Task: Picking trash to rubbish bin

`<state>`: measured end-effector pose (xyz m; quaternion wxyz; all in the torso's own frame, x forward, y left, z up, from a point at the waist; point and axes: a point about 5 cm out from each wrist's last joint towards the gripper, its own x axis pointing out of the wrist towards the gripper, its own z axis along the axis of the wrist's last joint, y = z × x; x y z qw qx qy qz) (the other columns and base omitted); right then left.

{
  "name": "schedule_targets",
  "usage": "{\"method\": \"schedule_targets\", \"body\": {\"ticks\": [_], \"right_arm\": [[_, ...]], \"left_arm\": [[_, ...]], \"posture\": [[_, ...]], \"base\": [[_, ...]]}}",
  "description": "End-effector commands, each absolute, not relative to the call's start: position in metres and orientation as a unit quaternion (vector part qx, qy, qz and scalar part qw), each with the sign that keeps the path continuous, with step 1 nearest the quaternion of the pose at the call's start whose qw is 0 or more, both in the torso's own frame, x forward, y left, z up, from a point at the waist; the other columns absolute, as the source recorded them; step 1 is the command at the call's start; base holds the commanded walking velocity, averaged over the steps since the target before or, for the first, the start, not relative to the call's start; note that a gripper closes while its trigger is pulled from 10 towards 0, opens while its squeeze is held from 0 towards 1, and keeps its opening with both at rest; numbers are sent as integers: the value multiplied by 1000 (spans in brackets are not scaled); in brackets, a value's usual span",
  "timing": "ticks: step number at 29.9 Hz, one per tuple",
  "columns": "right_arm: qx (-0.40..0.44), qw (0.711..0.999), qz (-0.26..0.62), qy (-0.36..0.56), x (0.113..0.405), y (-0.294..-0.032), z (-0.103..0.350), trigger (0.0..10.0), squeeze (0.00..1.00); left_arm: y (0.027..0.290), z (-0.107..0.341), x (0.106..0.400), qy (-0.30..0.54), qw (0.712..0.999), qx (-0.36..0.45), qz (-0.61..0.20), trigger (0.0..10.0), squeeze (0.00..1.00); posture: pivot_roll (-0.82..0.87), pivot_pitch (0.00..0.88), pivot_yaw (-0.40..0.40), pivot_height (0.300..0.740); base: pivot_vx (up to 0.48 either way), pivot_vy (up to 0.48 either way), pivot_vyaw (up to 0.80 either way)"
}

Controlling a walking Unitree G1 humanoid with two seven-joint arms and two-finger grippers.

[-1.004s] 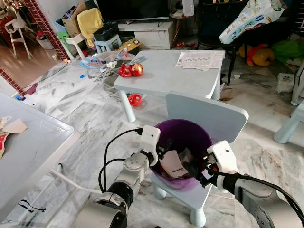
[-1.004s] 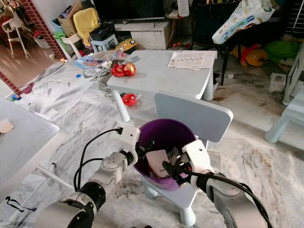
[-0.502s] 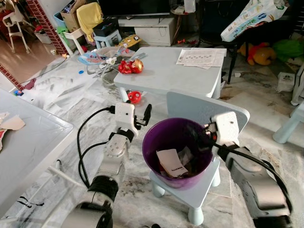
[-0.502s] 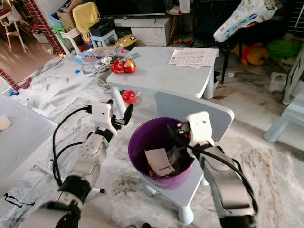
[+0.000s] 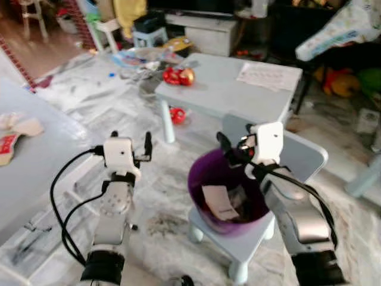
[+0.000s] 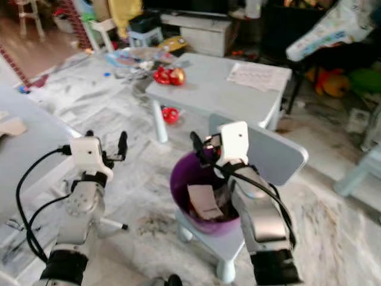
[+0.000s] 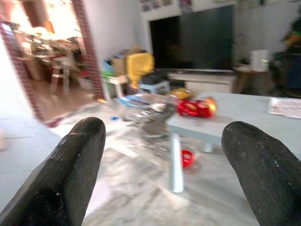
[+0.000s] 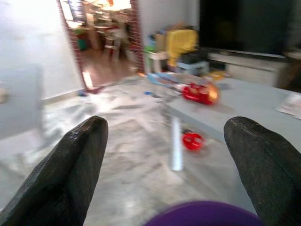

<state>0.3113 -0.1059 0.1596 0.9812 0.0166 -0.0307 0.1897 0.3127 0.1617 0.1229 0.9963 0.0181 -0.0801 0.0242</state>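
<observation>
Jaws on both of your grippers stand wide apart and hold nothing. Your right gripper point(image 5: 229, 149) is raised just above the far rim of the purple rubbish bin point(image 5: 199, 179). Your left gripper point(image 5: 132, 143) is lifted over the marble floor point(image 5: 161, 220), well apart from the bin on its left. The bin stands on the seat of a small pale blue chair point(image 5: 303, 158), with a white paper scrap point(image 5: 218, 201) and darker trash inside. Farther off, a red toy point(image 5: 178, 75) lies on a low pale blue table point(image 5: 232, 95).
</observation>
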Motion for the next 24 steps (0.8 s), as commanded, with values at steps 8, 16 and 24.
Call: {"method": "schedule_targets", "body": {"ticks": [8,16,24], "right_arm": [[17,980,193,-35,316,-105,160,10000,0],[19,981,191,-39,319,-106,162,10000,0],[20,980,195,-40,319,-106,161,10000,0]], "left_arm": [[161,139,321,-82,996,28,23,10000,0],[161,145,322,-74,996,21,36,10000,0],[161,141,321,-57,997,21,43,10000,0]], "posture": [[-50,26,105,740],[-48,18,107,740],[-50,12,106,740]], "base": [[0,0,800],[0,0,800],[0,0,800]]}}
